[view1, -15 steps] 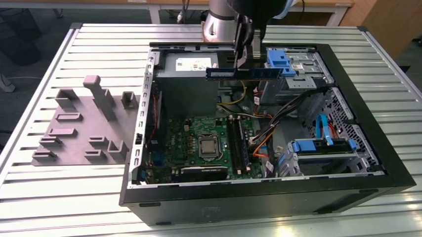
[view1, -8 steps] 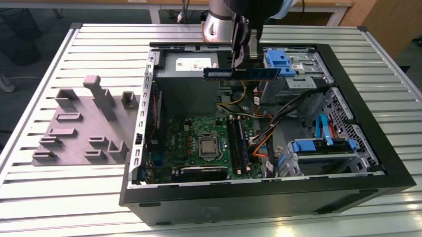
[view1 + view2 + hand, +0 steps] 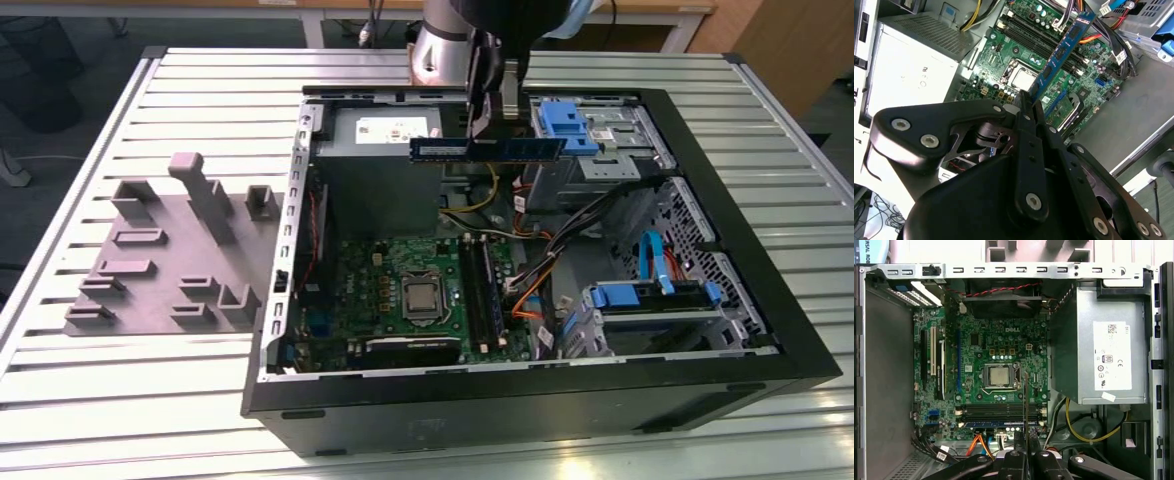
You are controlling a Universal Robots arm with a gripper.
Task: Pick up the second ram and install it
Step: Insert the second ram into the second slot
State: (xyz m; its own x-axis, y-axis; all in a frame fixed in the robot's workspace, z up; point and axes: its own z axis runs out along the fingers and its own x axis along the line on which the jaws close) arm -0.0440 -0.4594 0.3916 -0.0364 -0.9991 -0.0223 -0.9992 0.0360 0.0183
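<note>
Pick done: end effector [image 3: 490, 128] clamps the long thin blue-green memory stick [image 3: 483, 148] above the open black computer case [image 3: 534, 385]; stick not yet seated.

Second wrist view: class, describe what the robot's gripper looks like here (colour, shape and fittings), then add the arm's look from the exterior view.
The gripper is matte black. Two broad, rounded linkage plates are joined by silver pins and screws, and they narrow to slim, flat fingers. In the exterior view the arm is a silvery-grey cylinder.
</note>
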